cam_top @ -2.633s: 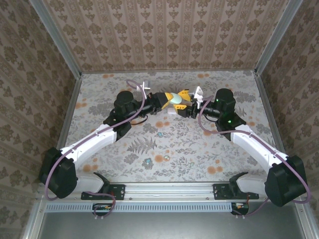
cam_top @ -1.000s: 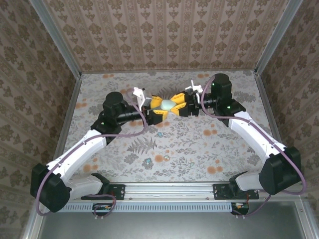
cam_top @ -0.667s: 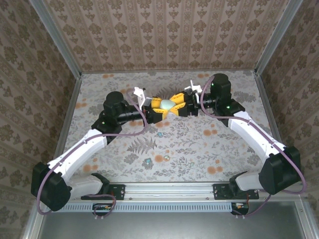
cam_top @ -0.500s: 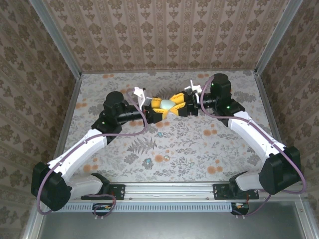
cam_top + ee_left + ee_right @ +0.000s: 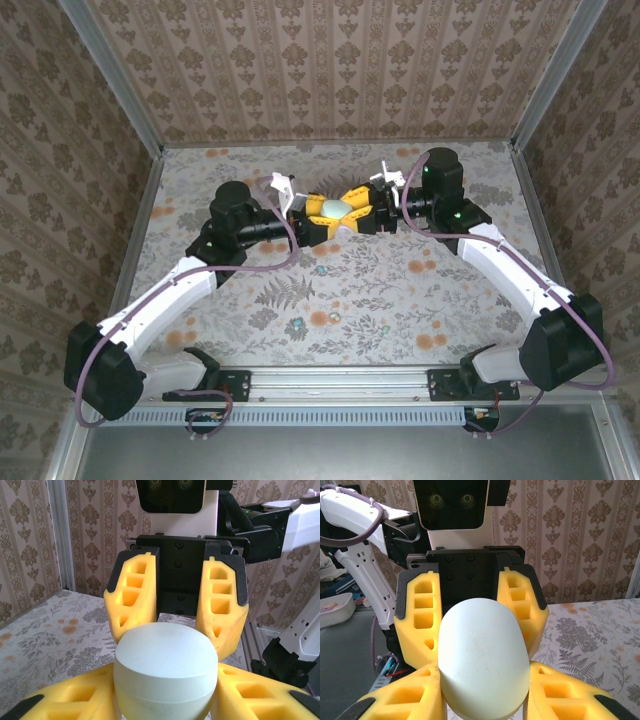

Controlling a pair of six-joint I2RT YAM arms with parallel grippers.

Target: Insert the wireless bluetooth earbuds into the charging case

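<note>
While both arms reach in nose to nose over the far middle of the table [image 5: 420,310], you have the charging case [image 5: 336,208] pinched from two sides at once. The left gripper [image 5: 316,216] comes in from the left and the right gripper [image 5: 362,214] from the right.

From the left wrist, your own yellow fingers [image 5: 90,682] press against the pale mint shell low on either flank, and the opposing pair stands upright just behind it. The right wrist gives the mirror of that, the case [image 5: 483,655] rising between the two sets. Both pairs of jaws look clamped on the case, and it appears to be held clear of the patterned surface.

A seam runs round the shell and the lid looks closed. So this double hold reads as a setup for opening it: one arm steadies the base while the other works the lid.

A teal spot of the printed pattern shows on the table, near the grippers on their near side. You cannot tell whether anything sits inside the closed case.
</note>
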